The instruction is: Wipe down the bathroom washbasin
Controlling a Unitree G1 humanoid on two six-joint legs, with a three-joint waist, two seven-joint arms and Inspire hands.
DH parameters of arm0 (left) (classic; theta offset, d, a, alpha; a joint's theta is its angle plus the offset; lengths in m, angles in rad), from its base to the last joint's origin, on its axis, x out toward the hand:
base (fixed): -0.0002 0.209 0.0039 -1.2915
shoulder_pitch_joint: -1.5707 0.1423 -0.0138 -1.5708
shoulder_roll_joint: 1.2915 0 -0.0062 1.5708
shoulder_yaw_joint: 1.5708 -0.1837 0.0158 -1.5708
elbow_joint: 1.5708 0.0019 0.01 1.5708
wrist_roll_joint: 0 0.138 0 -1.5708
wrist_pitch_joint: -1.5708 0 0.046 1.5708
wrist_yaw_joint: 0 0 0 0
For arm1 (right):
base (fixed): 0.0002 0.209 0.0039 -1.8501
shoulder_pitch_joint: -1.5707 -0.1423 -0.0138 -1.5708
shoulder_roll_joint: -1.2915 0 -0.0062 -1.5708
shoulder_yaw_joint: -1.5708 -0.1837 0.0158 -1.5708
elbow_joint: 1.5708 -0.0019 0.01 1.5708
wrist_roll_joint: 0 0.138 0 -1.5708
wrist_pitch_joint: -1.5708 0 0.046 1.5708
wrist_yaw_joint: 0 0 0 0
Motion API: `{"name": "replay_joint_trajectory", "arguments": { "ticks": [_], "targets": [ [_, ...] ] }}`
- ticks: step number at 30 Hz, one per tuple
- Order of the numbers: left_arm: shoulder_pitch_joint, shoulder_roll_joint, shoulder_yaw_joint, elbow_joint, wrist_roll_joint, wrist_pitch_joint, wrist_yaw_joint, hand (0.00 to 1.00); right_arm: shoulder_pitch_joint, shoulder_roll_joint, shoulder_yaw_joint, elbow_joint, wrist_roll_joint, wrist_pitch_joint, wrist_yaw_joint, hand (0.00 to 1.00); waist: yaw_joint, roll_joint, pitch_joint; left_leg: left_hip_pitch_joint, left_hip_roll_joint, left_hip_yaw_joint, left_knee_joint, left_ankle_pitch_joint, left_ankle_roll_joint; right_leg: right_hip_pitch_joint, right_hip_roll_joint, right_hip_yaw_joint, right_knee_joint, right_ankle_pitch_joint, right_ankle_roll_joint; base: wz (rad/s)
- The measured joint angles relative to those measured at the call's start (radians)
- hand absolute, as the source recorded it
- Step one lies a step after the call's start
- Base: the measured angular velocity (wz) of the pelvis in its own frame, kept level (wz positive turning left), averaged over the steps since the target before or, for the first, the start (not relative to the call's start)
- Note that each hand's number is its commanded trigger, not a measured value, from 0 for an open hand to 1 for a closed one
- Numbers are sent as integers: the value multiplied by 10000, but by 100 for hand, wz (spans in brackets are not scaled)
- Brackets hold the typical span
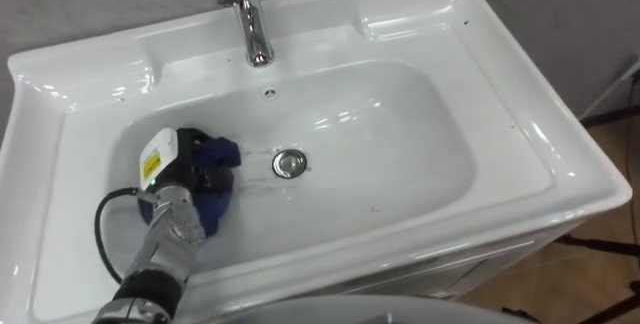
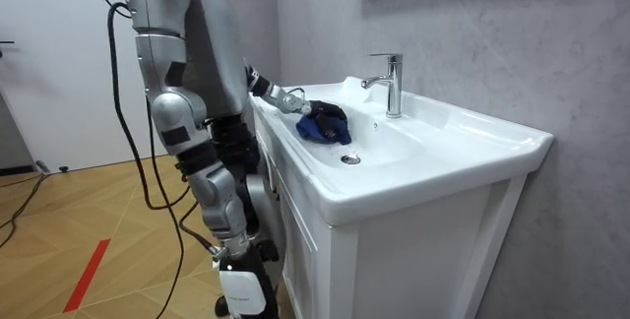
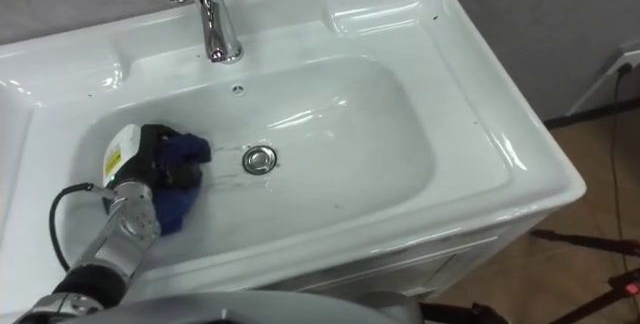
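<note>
One hand at work. The robot stands close against the front of the white washstand, upper body tipped towards it, left arm reaching down into the basin (image 1: 420,124).

Position: blue cloth (image 1: 212,209) lies on the basin floor at about 9 o'clock from the drain (image 1: 289,163), just beside it but not over it. Tap (image 1: 255,24) stands at 12 o'clock from the drain, on the back ledge, well apart from the cloth.

Hand state: left hand (image 1: 185,169) sits on top of the cloth, fingers bent down over it and clenched on a bunched wad. Blue folds stick out past the fingers towards 3 o'clock and under the wrist at 6 o'clock.

Handling, my reading only:
- Cloth is soft and light with no stiffness. It will crumple and fold under any push, and it may be damp.
- Basin is glazed, hard and slick, so the cloth should slide easily but could also slip out from under a loose grip.
- Best hold is from above, at the middle of the wad, with the palm pressing it flat. Loose edges left trailing would do little wiping.

Progress, as judged: the wide stretch of bowl from 1 to 5 o'clock of the drain has no cloth near it. Faint wet streaks show between cloth and drain.
</note>
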Motion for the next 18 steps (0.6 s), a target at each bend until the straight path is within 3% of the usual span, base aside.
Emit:
{"name": "replay_joint_trajectory", "arguments": {
  "ticks": [5,10,16,17,18],
  "targets": [
    [411,74,410,-172,1500,3,580,100,45,-189,-499,6,-536,10,24,0,70,322,-54,7,54,-144,7,-14,-54,-26,99,17,15,-11,-94,-5],
    [574,123,513,-30,2448,3,1085,100,67,-247,-869,59,-955,6,135,0,122,302,-46,9,77,-303,19,27,-113,-20,129,38,3,-57,-162,2],
    [1024,537,515,-255,3628,3,1925,100,259,-340,-1267,74,-1650,23,69,0,175,325,-60,6,124,-312,87,41,-138,-37,155,39,25,-83,-208,-5],
    [1146,613,515,-372,3902,3,2017,100,300,-340,-1457,81,-1697,61,71,0,174,337,-69,-2,135,-311,87,42,-140,-57,158,37,28,-75,-224,-6],
    [1262,680,515,-460,4063,5,2089,100,337,-357,-1559,82,-1705,103,71,0,174,410,-137,-54,148,-309,87,44,-144,-123,166,47,28,-60,-246,-7]
  ]
}}
